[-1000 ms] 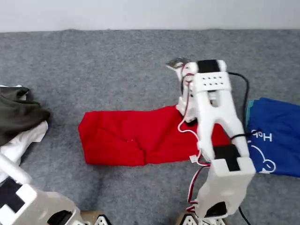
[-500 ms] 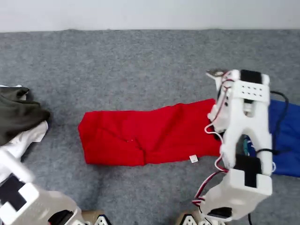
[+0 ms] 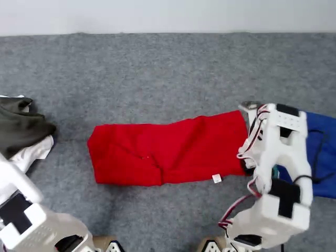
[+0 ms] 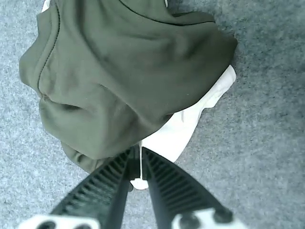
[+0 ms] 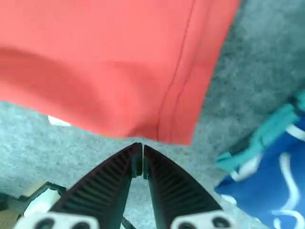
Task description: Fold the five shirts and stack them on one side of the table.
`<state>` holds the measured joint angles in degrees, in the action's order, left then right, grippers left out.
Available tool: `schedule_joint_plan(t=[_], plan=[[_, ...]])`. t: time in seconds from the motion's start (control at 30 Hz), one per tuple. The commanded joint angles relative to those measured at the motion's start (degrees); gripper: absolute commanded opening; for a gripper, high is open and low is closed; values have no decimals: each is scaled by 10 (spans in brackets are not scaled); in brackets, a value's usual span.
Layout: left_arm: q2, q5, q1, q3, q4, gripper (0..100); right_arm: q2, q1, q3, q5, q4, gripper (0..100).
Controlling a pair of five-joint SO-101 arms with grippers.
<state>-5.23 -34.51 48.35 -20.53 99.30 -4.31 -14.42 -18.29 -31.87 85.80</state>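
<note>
While the red shirt [image 3: 168,152] lies as a long band across the middle of the table [image 3: 157,68], your step, as I judge it, is to take its end nearest the right arm [image 3: 273,173] and fold it over toward the far end. The right gripper [image 5: 138,160] hangs just off the hem at that end with its jaws pressed together and nothing between them, so you must spread them before you go down. Set one finger under the double-stitched edge and one on top, close to the corner rather than mid-hem, so both layers come up together. Lift only enough to clear the cloth beneath, carry the end straight along the band, and lay it down square so the edges line up. Watch the small white tag [image 3: 216,178] on the near edge; it should end up tucked inside. Keep away from the blue shirt [image 3: 323,157] lying just beside that end, since a wide approach could snag its teal trim. No bin or tray takes part, so the piles do that work. At the left side, a dark green shirt [image 4: 119,81] sits crumpled on top of a white shirt [image 4: 176,133]. The left gripper [image 4: 138,162] hovers over that heap with its jaws all but touching and gripping nothing.
</note>
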Motion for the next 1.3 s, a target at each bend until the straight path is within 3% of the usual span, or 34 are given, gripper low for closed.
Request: schedule_joint_plan(t=[0.0, 0.17, 0.37, 0.57, 0.83, 1.07, 1.27], plan=[[26, 4, -4, -3, 11, 15, 87, 24, 48, -2, 18, 10], [26, 4, -4, -3, 11, 15, 80, 41, 32, -2, -22, 11], [28, 4, -4, -3, 11, 15, -51, -32, -39, -7, -143, 10], [28, 4, -4, -3, 11, 15, -66, -46, 1, -4, -78, 10], [32, 4, -5, -3, 11, 15, 56, 45, 105, 2, -28, 11], [33, 4, -40, -3, 12, 15, 13, 111, 111, 41, -180, 14], [33, 4, -55, -3, 12, 15, -133, 103, 113, 41, -325, 12]])
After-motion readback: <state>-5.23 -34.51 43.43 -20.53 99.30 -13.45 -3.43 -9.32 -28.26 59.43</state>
